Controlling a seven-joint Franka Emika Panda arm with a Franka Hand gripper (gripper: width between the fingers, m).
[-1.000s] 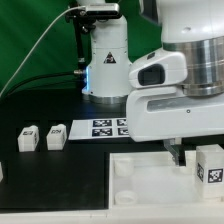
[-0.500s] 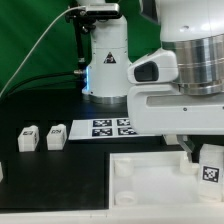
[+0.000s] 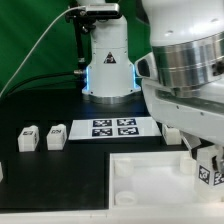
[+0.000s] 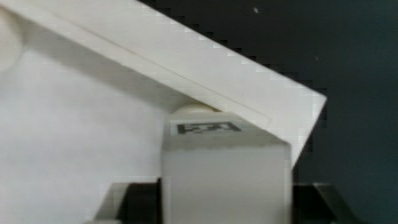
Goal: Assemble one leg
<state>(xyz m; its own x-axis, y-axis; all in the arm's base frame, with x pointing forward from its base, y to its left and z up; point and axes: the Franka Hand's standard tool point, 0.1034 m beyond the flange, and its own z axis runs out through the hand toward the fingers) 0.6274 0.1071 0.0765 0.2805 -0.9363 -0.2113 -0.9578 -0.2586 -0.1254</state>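
Observation:
My gripper [image 3: 203, 153] is shut on a leg [image 3: 210, 170], a white block with a black-and-white tag, and holds it upright in the right corner of the large white panel [image 3: 150, 180]. In the wrist view the leg [image 4: 226, 165] stands between my dark fingers [image 4: 139, 203], its tagged end against the panel's raised corner edge [image 4: 231, 85]. Two more legs [image 3: 28, 138] [image 3: 56, 135] lie on the black table at the exterior view's left.
The marker board [image 3: 112, 127] lies behind the panel, in front of the white robot base [image 3: 107, 65]. Another white part [image 3: 2, 172] shows at the exterior view's left edge. The arm's bulky body fills the exterior view's upper right.
The arm's wrist has turned and tipped, uncovering more of the marker board. The held leg has stayed at the same height and still sits upright.

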